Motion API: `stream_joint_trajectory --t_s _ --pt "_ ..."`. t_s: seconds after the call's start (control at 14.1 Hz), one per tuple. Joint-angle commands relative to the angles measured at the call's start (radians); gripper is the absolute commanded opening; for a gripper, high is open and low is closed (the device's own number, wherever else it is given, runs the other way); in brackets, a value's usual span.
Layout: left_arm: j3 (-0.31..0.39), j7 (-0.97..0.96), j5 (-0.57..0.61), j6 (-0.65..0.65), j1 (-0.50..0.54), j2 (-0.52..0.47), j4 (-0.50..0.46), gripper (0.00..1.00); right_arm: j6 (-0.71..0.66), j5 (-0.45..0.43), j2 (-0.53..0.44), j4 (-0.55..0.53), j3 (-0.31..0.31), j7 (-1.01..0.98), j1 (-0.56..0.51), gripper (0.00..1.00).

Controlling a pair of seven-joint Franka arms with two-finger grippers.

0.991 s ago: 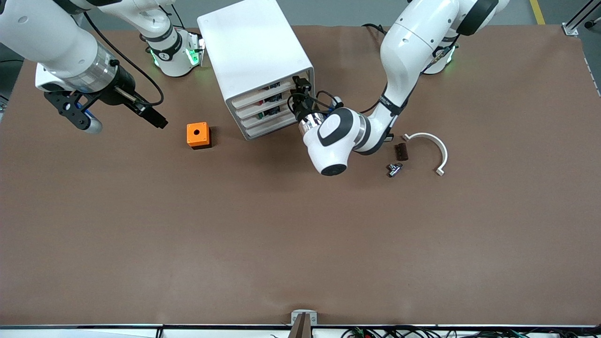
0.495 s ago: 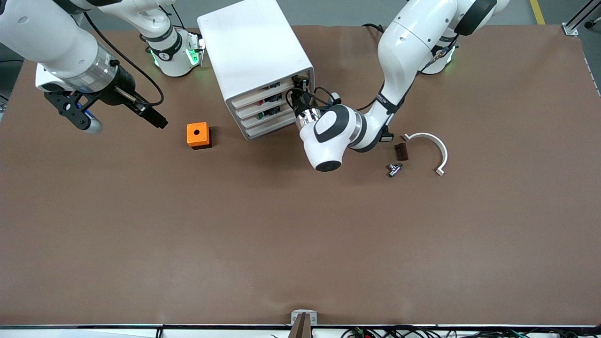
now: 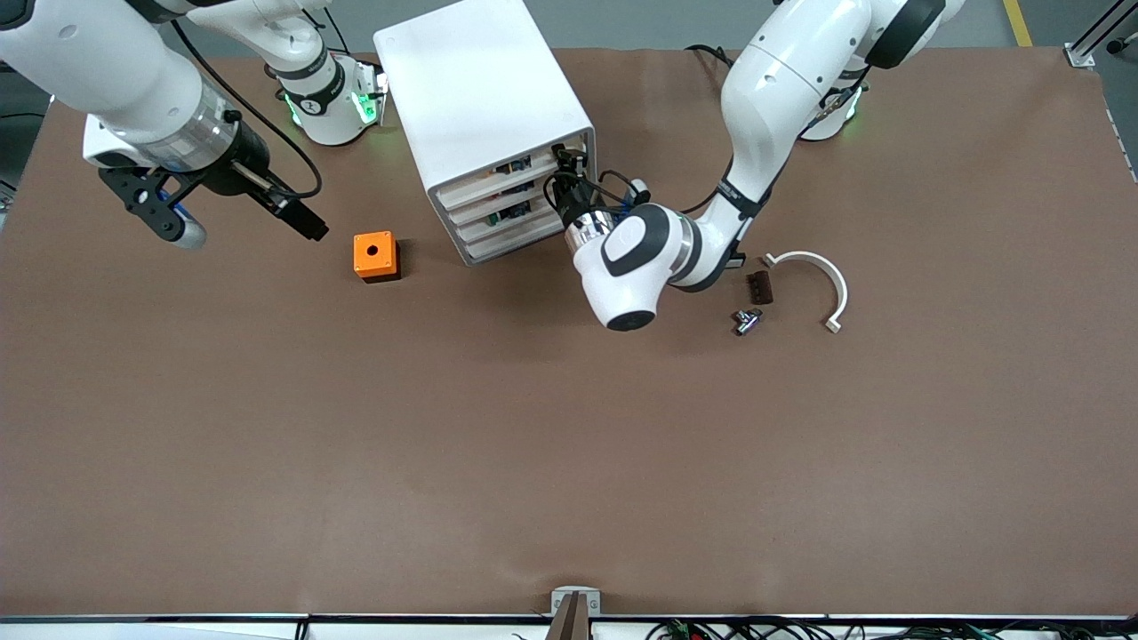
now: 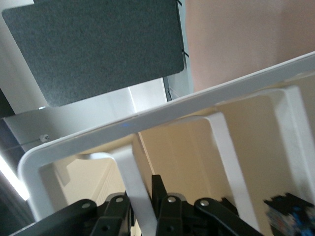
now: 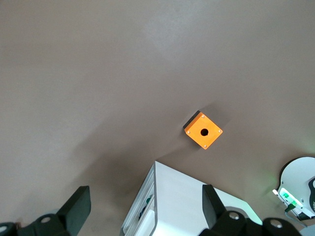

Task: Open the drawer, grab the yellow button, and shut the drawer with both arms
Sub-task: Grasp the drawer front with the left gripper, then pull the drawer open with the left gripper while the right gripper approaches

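The white cabinet (image 3: 476, 98) stands near the arms' bases, its four stacked drawers facing the left arm's end. My left gripper (image 3: 566, 171) is at the end of the topmost drawer (image 3: 494, 180), where it is shut on that drawer's thin white front wall (image 4: 129, 167); the wall runs between the black fingers (image 4: 158, 189). The drawer looks flush with those below it. The button is hidden; only a blurred black and blue part (image 4: 288, 211) shows inside. My right gripper (image 5: 143, 191) hangs open and holding nothing, high over the table beside the cabinet.
An orange cube with a hole (image 3: 374, 255) sits beside the cabinet toward the right arm's end. Toward the left arm's end lie a white curved bracket (image 3: 822, 280), a dark brown part (image 3: 759, 287) and a small metal fitting (image 3: 747, 320).
My left gripper has pushed in at the top drawer, shut on its front wall and eased slightly back. The right arm has drifted a little toward the cabinet.
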Motion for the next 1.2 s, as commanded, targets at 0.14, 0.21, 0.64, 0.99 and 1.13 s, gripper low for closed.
stream_joint_trajectory --t_s 0.14,0.21,0.64,0.99,1.13 --pt "0.007 -0.003 -0.045 0.054 0.103 0.003 0.004 0.16 0.007 0.014 -0.011 -0.005 -0.008 0.097 0.051 1.00" --pt "0.007 -0.003 -0.047 0.069 0.124 0.008 0.007 0.16 0.010 0.014 -0.011 -0.005 -0.008 0.129 0.070 1.00" --pt "0.007 0.024 -0.047 0.126 0.203 0.008 0.008 0.17 0.097 -0.015 0.004 -0.008 -0.008 0.402 0.234 1.00" --pt "0.007 0.026 -0.045 0.128 0.210 0.006 0.008 0.62 0.188 -0.115 0.081 0.000 -0.008 0.674 0.400 1.00" --pt "0.007 0.068 -0.047 0.128 0.219 -0.001 0.011 1.00 0.220 -0.153 0.121 0.002 -0.008 0.754 0.449 1.00"
